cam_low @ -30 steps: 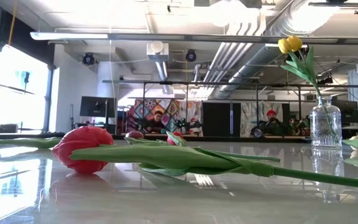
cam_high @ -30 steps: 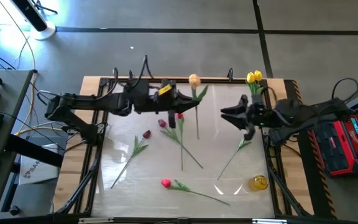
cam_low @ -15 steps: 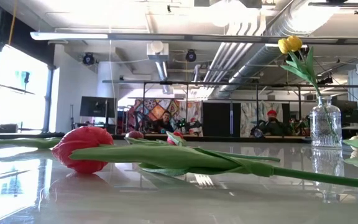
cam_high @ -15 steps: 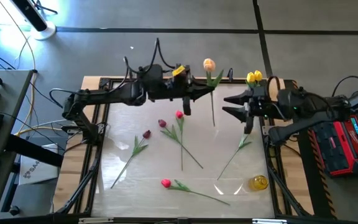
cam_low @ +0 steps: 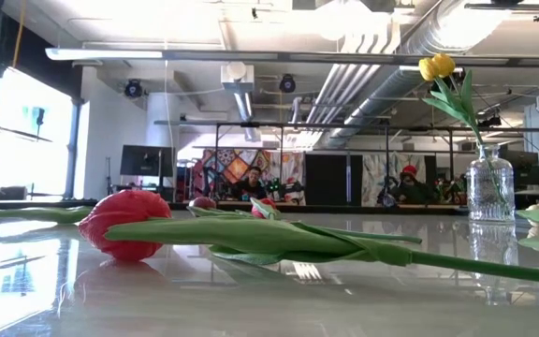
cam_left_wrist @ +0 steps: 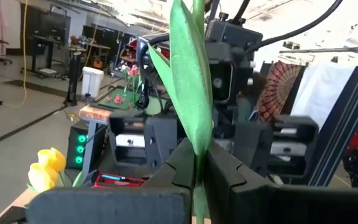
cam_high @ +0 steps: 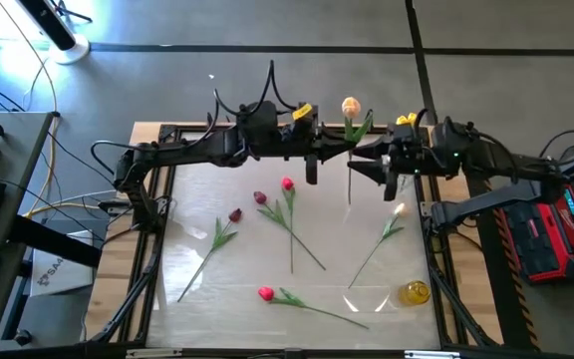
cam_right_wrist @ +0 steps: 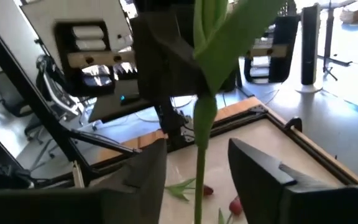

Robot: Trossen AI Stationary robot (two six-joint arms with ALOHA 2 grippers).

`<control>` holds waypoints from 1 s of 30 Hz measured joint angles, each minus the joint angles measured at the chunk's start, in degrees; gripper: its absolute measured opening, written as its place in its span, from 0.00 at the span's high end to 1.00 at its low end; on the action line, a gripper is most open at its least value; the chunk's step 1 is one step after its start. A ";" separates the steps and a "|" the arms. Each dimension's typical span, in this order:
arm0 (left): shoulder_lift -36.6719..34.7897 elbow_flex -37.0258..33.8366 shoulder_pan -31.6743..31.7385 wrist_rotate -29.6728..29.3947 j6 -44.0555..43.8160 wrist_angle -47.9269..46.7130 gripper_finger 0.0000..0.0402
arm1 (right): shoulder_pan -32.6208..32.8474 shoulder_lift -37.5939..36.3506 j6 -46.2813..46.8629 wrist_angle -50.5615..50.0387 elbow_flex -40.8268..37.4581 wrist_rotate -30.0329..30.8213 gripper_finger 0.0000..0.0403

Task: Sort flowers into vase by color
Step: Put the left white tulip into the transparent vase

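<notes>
The landmark here is the glass vase (cam_low: 490,188), which stands at the table's far right corner with two yellow tulips (cam_high: 407,122) already in it.

Far left of the vase, a dark maroon tulip (cam_high: 234,214) lies flat on the table (cam_high: 267,261), its stem running toward the near left. A little closer to the vase lie another maroon tulip (cam_high: 260,197) and a red-pink tulip (cam_high: 287,183), their stems crossing. Nearer the front edge, a red tulip (cam_high: 265,293) lies alone, stem pointing toward the vase's side of the table.

Above these, the left gripper (cam_high: 329,150) reaches across the far edge toward the vase, clenched on the stem of a peach tulip (cam_high: 351,106). The flower hangs upright in the air, head up, just left of the vase; in the left wrist view its stem and leaf (cam_left_wrist: 191,106) rise from between the closed fingers.

The right gripper (cam_high: 367,165) meets it from the vase's side, jaws spread either side of the same stem below the left gripper's hold; in the right wrist view the stem (cam_right_wrist: 199,155) passes between the two fingers with gaps on both sides.

Below the vase, toward the front, one more tulip (cam_high: 399,210) lies on the table, and a yellow object (cam_high: 415,292) sits near the front right corner.
</notes>
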 joint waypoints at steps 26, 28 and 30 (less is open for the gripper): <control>-1.86 0.03 -0.36 -1.04 3.60 -7.98 0.80 | 0.38 2.10 2.45 -3.21 -0.07 6.14 1.00; -3.49 0.03 -0.19 -2.96 4.39 -11.30 0.75 | 1.13 1.38 2.41 -3.96 -0.07 8.84 1.00; -5.26 0.03 -0.17 -4.73 5.24 -14.64 0.70 | 1.87 0.36 1.79 -3.88 -0.07 11.60 1.00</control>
